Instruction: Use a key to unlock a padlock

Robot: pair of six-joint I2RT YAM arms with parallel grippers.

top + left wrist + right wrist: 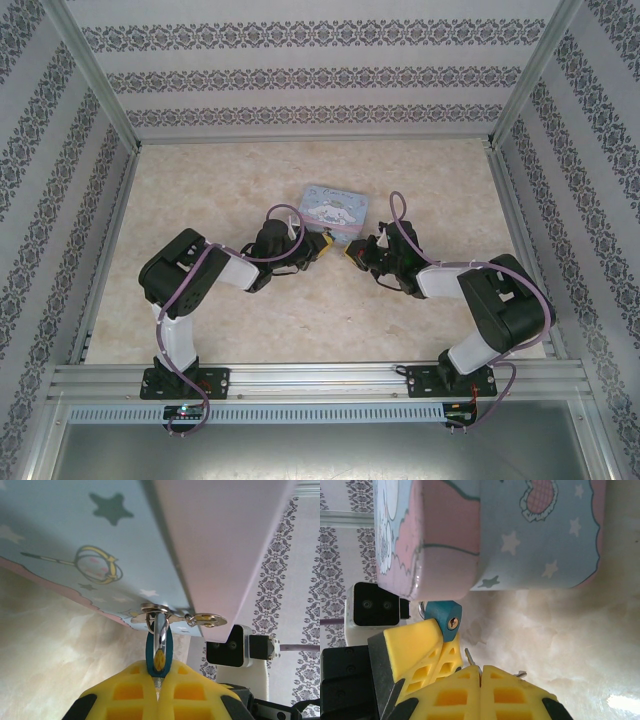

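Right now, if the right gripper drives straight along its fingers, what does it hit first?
Probably the padlock in the left gripper, just ahead of the right gripper. The padlock in the left gripper sits just off that line, so the key would likely miss it. Depth is unclear.

The left tool [325,244], clamped on the small teal padlock [442,613], and the right tool [352,254], pinched on a thin silvery key [468,656], stand tip to tip, with barely any gap between them. Directly beyond both, the pale-blue cartoon-printed rectangular tin [335,205] blocks forward travel; the padlock sits at its near edge. Clear passage: the beige marbled surface [250,330] lies open left and right of the tin and behind it, up to the patterned rear wall [300,80]. Patterned side walls [50,200] bound the area.
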